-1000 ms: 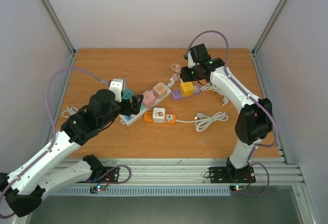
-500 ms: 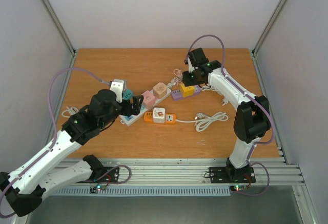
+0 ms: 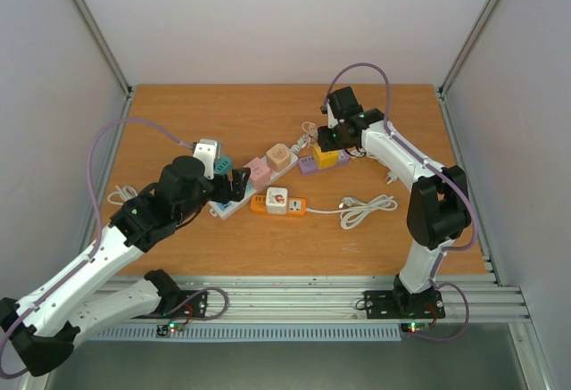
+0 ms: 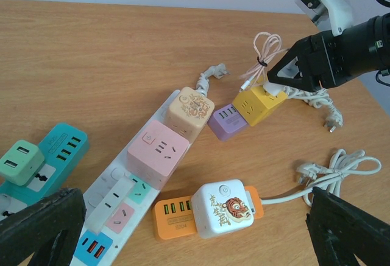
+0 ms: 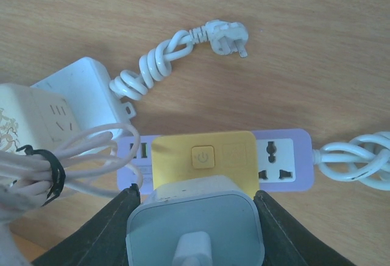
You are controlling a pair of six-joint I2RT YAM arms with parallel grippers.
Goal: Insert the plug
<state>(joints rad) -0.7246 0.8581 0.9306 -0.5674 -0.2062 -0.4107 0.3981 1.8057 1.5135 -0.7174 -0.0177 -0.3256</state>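
- Two black fingers [image 5: 106,229] of the right gripper [image 5: 195,214] are clamped on the sides of a white rounded charger plug [image 5: 195,235], one finger on each side
- A bundle of pale pink cable tied with a black band [image 5: 36,168] hangs just beside the plug
- The plug sits at the near edge of a yellow cube socket with a power button [image 5: 204,156]; I cannot tell whether its pins are in
- The yellow cube rests on a purple power strip [image 5: 283,159], right of centre and nearer the far edge of the wooden worktop [image 3: 178,113]
- Beyond it lies a white cord ending in a three-pin plug [image 5: 228,38]
- The left gripper [image 3: 239,181] has its fingers [image 4: 39,223] spread wide, holding nothing, left of the worktop's centre
- Between them in the wrist view lie a long white power strip [image 4: 122,187] carrying a pink cube [image 4: 157,153] and a cream cube [image 4: 190,111], and an orange strip [image 4: 177,217] with a white cube [image 4: 224,208] on it
- A teal strip [image 4: 58,153] lies just beside the white one, on its left
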